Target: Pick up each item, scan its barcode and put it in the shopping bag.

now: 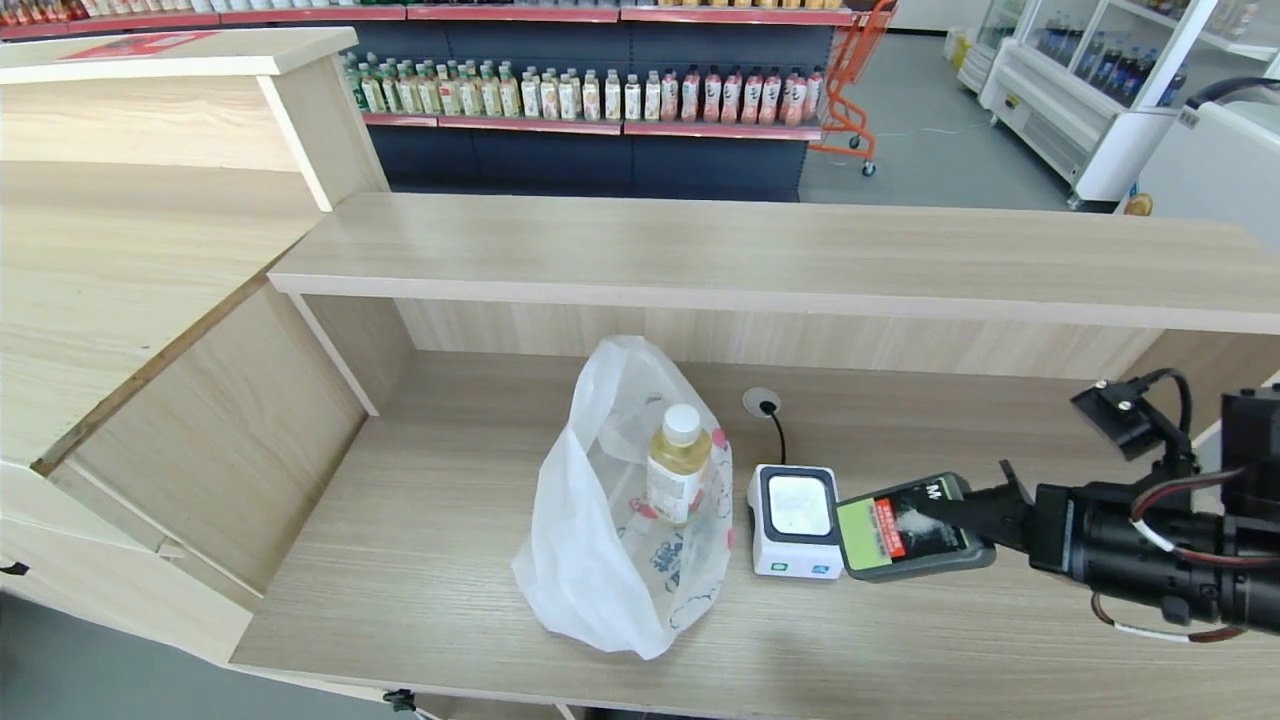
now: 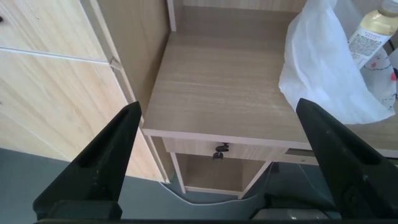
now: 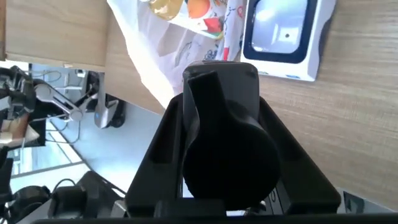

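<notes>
Right fingers clamp one pack; one bottle in bag.

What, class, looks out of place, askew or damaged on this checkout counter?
Nothing stands out. The bottle stands inside the shopping bag, the scanner sits flat beside it, and the right gripper holds a dark packet nearby.

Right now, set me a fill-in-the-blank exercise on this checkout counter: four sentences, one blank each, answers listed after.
The right end effector grips a dark ____ with a green and red label, beside the scanner.
The bottle stands inside the white ____.
The bottle's cap is ____.
The left end effector has its jaws ____.
Missing words: packet; shopping bag; white; open.
</notes>
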Robot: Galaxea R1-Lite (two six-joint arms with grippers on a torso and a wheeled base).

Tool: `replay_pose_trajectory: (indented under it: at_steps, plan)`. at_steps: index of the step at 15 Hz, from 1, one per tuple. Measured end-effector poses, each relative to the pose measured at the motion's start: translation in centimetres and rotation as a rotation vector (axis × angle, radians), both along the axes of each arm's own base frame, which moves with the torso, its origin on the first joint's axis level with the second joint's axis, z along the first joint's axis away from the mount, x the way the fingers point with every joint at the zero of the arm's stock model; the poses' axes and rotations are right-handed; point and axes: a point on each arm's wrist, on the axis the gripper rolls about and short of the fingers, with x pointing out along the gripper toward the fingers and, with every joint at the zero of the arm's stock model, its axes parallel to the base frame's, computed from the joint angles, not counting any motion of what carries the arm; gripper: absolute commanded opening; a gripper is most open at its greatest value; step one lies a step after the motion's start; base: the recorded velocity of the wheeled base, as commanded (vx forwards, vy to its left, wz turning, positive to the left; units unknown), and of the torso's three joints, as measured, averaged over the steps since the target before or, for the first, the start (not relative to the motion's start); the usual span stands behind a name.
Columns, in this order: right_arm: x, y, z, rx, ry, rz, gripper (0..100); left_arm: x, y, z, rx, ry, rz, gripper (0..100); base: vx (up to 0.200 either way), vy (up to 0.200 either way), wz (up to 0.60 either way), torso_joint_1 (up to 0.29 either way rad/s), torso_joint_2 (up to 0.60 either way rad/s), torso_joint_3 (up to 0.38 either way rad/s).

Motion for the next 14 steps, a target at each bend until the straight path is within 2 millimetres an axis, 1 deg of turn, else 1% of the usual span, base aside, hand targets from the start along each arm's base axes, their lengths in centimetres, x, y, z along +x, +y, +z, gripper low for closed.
replay_pose_trajectory:
  at_steps: [3, 5, 6, 11, 14]
  plan:
    - [3.5, 0.6, -0.5, -0.022, -0.034, -0.015, 0, 0.0, 0.0, 0.0, 0.000, 0.000, 0.001, 100, 0.000, 0.000, 0.00, 0.000, 0.00, 0.000]
    - [5.8, 1.2, -1.2, -0.045, -0.054, -0.038, 0, 0.0, 0.0, 0.0, 0.000, 0.000, 0.000, 100, 0.000, 0.000, 0.00, 0.000, 0.00, 0.000]
    - [6.5, 1.6, -1.4, -0.055, -0.058, -0.038, 0, 0.0, 0.0, 0.0, 0.000, 0.000, 0.000, 100, 0.000, 0.000, 0.00, 0.000, 0.00, 0.000]
    - [8.3, 4.1, -3.2, -0.113, -0.040, -0.008, 0, 0.0, 0.0, 0.0, 0.000, 0.000, 0.001, 100, 0.000, 0.000, 0.00, 0.000, 0.00, 0.000]
    - [9.4, 4.8, -4.4, -0.189, -0.103, 0.031, 0, 0.0, 0.0, 0.0, 0.000, 0.000, 0.001, 100, 0.000, 0.000, 0.00, 0.000, 0.00, 0.000]
